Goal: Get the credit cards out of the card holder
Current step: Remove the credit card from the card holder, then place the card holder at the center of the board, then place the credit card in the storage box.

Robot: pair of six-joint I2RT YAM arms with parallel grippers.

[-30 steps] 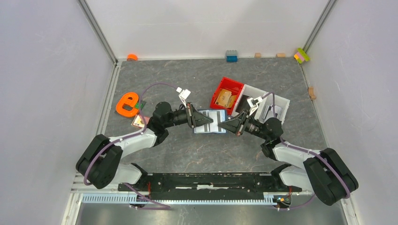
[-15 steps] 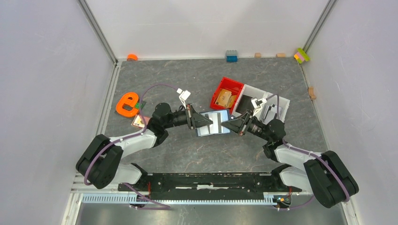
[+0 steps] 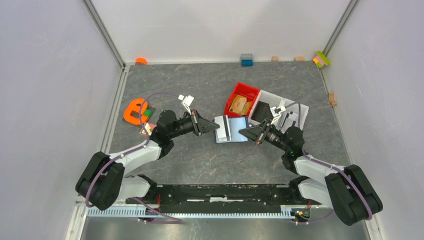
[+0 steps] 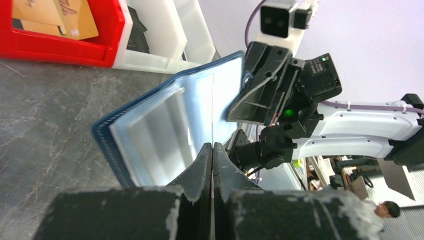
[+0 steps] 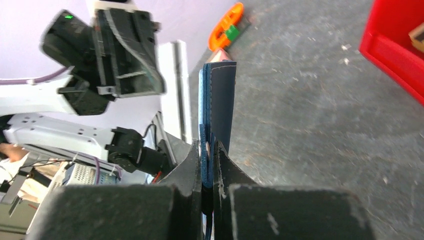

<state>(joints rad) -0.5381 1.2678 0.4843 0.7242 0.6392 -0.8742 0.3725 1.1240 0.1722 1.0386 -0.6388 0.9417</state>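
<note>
Left hand (image 3: 216, 128) pinched shut on a white credit card (edge-on), right hand (image 3: 241, 132) clamping card holder's cover

No word, number or brand can be read in any view. The only marking is a few dark printed strokes on the cardboard piece (image 4: 55, 17) lying in the red tray (image 4: 65, 47). The top edge of the left wrist view cuts them off, and they are too partial to make out.
</note>
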